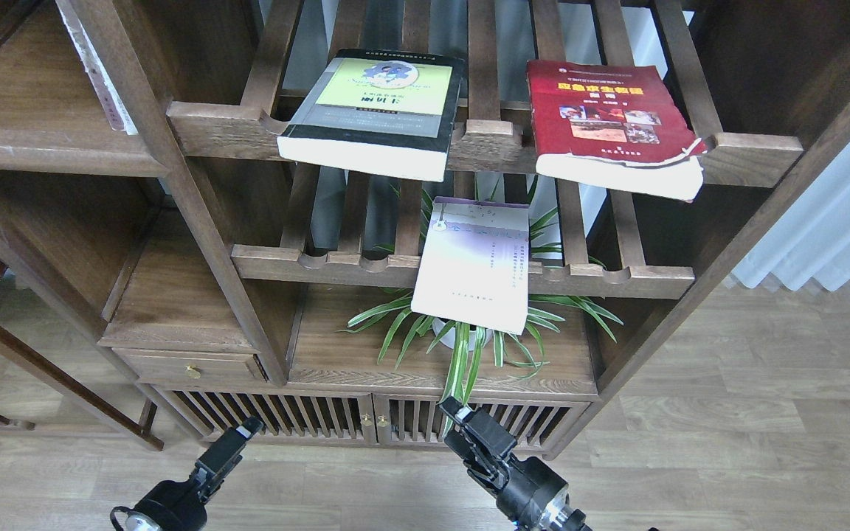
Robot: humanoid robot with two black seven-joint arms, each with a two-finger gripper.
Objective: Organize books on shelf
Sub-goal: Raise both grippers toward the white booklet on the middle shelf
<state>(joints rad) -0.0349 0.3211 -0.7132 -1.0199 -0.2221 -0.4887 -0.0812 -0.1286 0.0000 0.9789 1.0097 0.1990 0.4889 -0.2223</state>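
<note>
The thick book (373,110) is black-grey with a yellow-green panel; the second book (609,122) is red with small photos; the third (475,262) is pale lavender-white. The slatted racks (484,140) are dark brown, the plant (462,346) green-striped, the floor (727,442) pale grey-brown wood

racks (469,274): dark matt wood | red book (606,110): glossy paper cover, torn | floor (727,442): pale smooth wood

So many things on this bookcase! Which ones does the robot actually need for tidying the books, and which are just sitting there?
For the job: black-grey book, red book, lavender book, slatted racks.

Just there: solid shelf, potted plant, thin worn-spine book, drawer.
</note>
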